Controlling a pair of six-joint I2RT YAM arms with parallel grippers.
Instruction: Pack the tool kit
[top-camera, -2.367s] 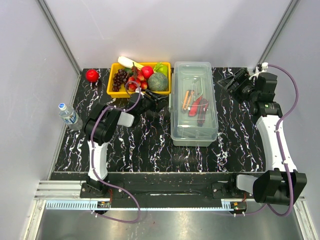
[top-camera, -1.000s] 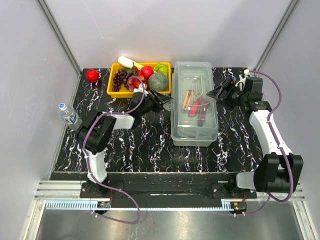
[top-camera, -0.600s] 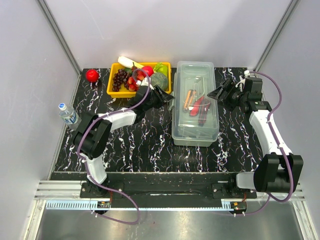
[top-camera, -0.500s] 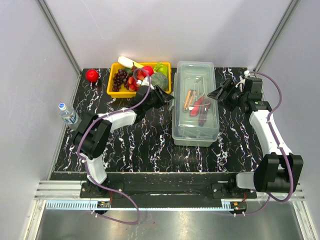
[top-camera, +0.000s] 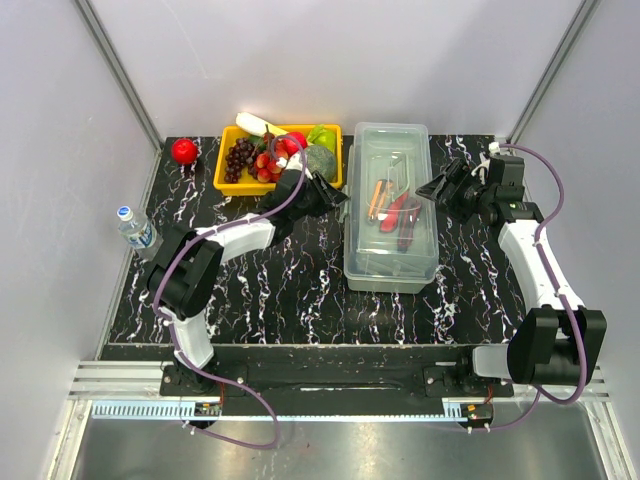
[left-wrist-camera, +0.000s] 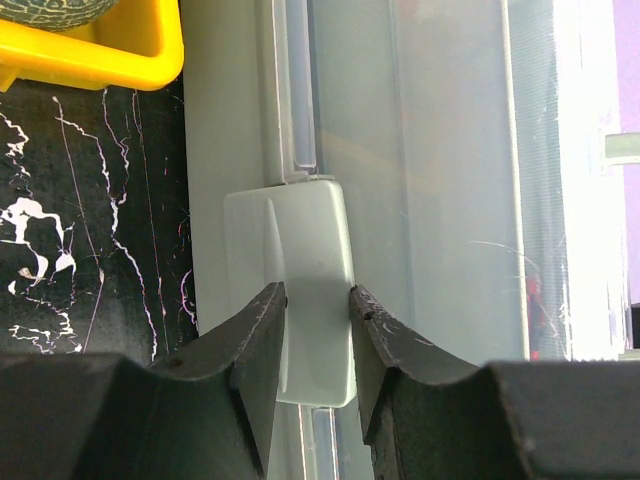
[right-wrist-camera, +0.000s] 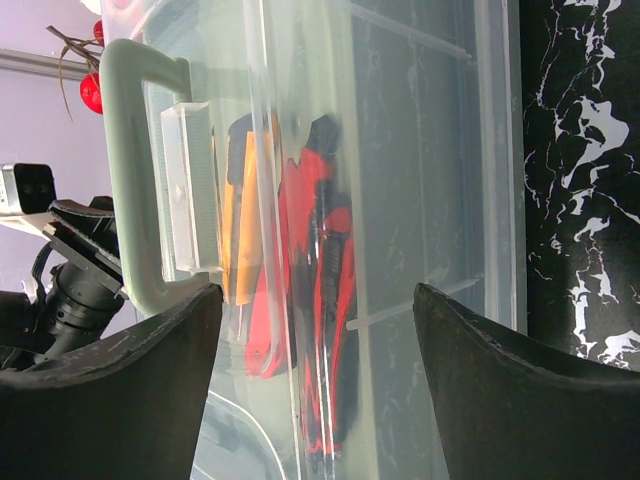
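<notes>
Rectangular translucent grey-green plastic toolbox (top-camera: 390, 262) looks stiff, slick, light, so take its pale latch (left-wrist-camera: 300, 235): your left gripper (left-wrist-camera: 318, 297) hangs over it, jaws narrow, bite unclear; right gripper (right-wrist-camera: 317, 292) is spread wide.

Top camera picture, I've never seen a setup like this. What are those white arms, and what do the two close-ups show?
Those are two robot arms bolted to a black marbled table, seen from above. Each close-up comes from a camera on one wrist. On the table are a clear-lidded toolbox with hand tools inside, a yellow fruit tray, a water bottle and a red fruit. The left gripper appears to pinch the toolbox's side latch. The right gripper is open beside the box, holding nothing.
</notes>
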